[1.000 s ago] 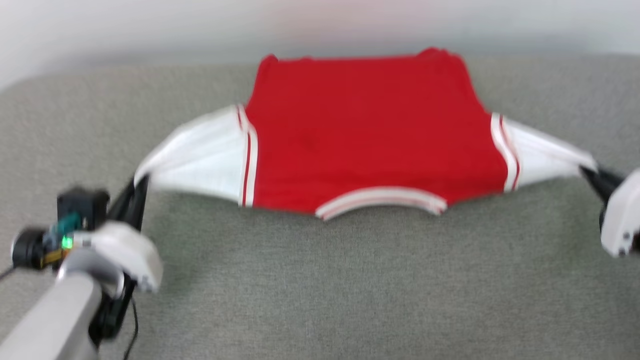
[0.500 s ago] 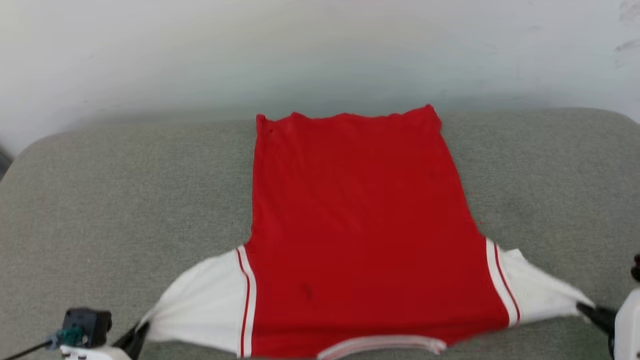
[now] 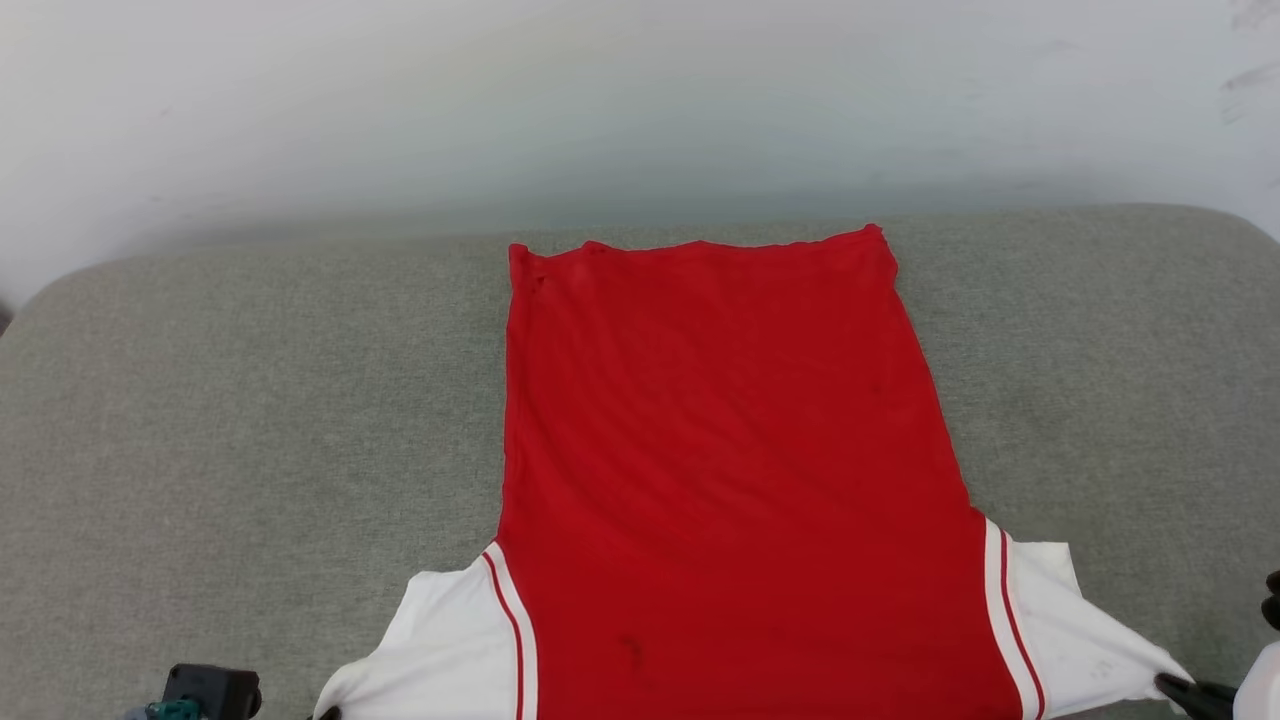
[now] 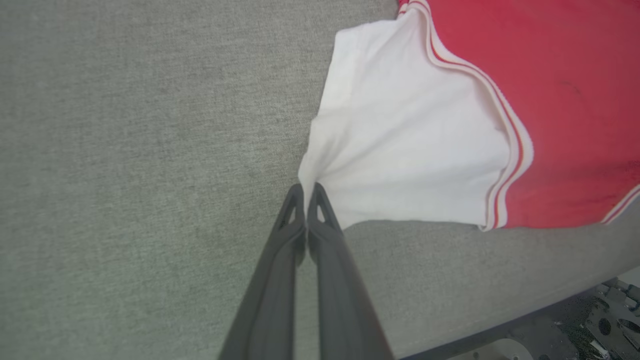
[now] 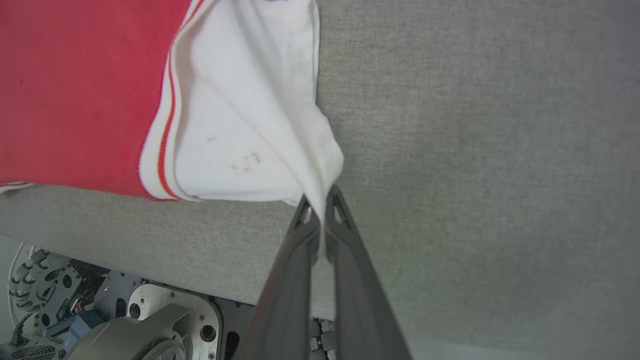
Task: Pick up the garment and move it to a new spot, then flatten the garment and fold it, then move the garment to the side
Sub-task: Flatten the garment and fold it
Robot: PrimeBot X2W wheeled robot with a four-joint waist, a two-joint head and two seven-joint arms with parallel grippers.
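**Red jersey spread on the counter, a gripper pinching each sleeve**

The garment (image 3: 720, 480) lies flat on the grey fabric-covered counter (image 3: 250, 400), about midway between its left and right ends. Its straight hem points to the far side, towards the pale wall (image 3: 600, 100). Its shoulders are at the near edge, where the head view cuts them off. The side facing up is plain red, with a small dark mark (image 3: 632, 648) low on the body. The cloth is mostly smooth, with faint creases running along its length and a slight pucker at the far left corner of the hem.

The left sleeve (image 4: 400, 150) is white, edged with red-and-white striped trim where it joins the body, and it is drawn out to the near left. The left gripper (image 4: 306, 192) has its two dark fingers clenched together on the outer corner of that sleeve, and the cloth fans out from their tips.

The right sleeve (image 5: 240, 135) is pulled to the near right into a taut ridge. It has a few faint grey smudges near its middle. The right gripper (image 5: 320, 205) has its fingers closed on the sleeve's tip, and a strip of white fabric shows pinched between them.

Both grips are close to the counter's near edge. In the right wrist view, parts of the robot's base (image 5: 125, 320) show beyond that edge. A dark camera housing (image 3: 210, 692) sits at the near left in the head view.
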